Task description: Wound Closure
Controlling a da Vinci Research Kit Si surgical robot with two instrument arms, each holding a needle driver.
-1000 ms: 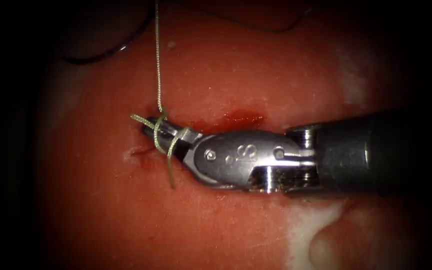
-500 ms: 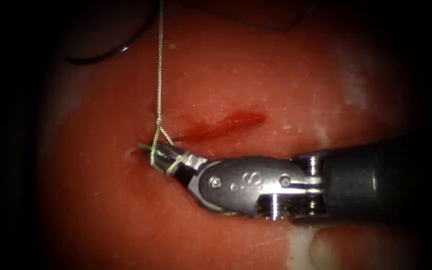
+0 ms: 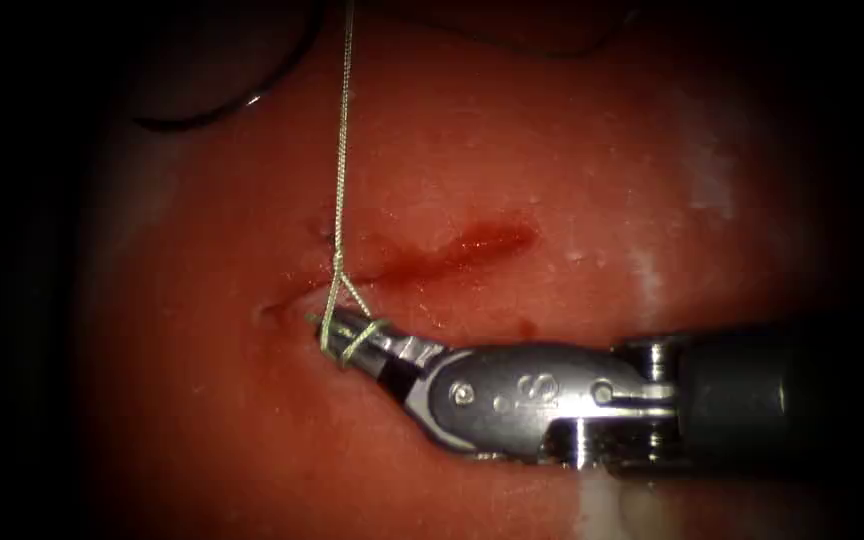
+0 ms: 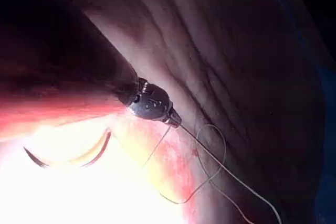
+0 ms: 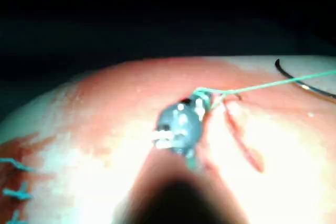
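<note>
Here, in the endoscope view, the thread is gripped and looped round the right tool, just below the cut. In the left wrist view, the needle is seen lying free on the tissue, beside the left tool, whose jaws are closed on the thread.

Pale green thread (tissue red)

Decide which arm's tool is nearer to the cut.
Right. The right arm's tool, thread wound round its shut jaws, sits at the cut's left end; the left arm's tool holds the thread farther along, away from it. The needle lies free on the tissue.
</note>
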